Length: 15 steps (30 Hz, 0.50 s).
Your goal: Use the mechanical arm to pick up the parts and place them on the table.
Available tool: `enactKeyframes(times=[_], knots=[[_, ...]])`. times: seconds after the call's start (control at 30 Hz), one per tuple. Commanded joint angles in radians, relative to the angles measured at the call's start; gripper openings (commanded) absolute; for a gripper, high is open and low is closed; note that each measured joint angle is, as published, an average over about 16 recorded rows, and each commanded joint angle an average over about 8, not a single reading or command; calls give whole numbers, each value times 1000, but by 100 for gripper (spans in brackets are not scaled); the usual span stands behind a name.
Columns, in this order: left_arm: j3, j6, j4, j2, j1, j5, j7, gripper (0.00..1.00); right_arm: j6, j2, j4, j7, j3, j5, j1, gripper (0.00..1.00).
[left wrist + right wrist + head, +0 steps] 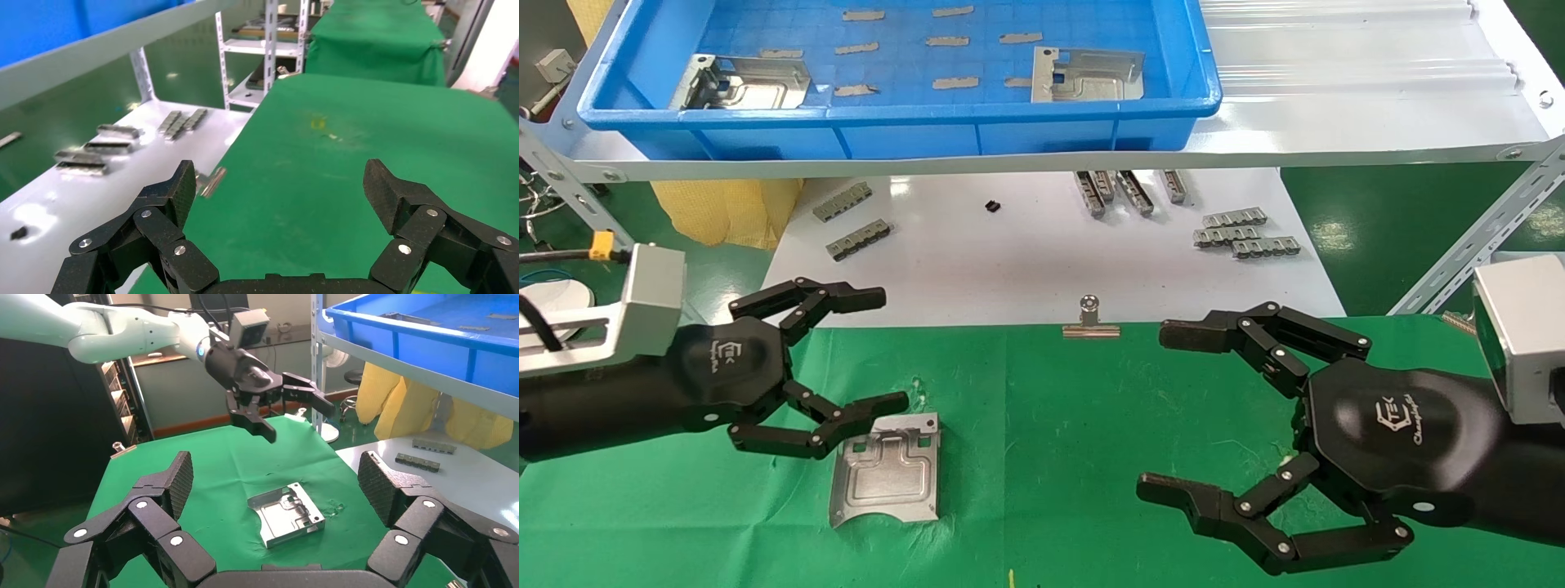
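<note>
Head view shows the left black claw gripper [850, 351] with fingers [846, 298] spread wide and empty, its lower tip over the corner of a flat silvery stamped metal plate [887, 478] lying on the green-cloth bench [1050, 457], lower left. Right black claw gripper [1173, 412], lower right, also splayed, empty. Both palms read "TEK". Two more plates [1087, 75] sit in the blue plastic tray [928, 135], top.

The scene is bright and evenly lit from above, with white glare spots on the glossy white board [1026, 253] and soft reflections on the green counter [1091, 457]. Shadows under the blue tray [903, 122] are weak. In the left wrist view the far background is slightly soft.
</note>
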Motion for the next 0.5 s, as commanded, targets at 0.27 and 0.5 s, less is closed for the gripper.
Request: enactKeyframes(times=[0.27, 0.5], knots=[[-74, -16, -190, -50, 87, -41, -111, 100, 0, 0, 0, 0, 0, 0, 0, 100], [-131, -28, -337, -89, 155, -73, -197, 100, 0, 0, 0, 0, 0, 0, 0, 100]])
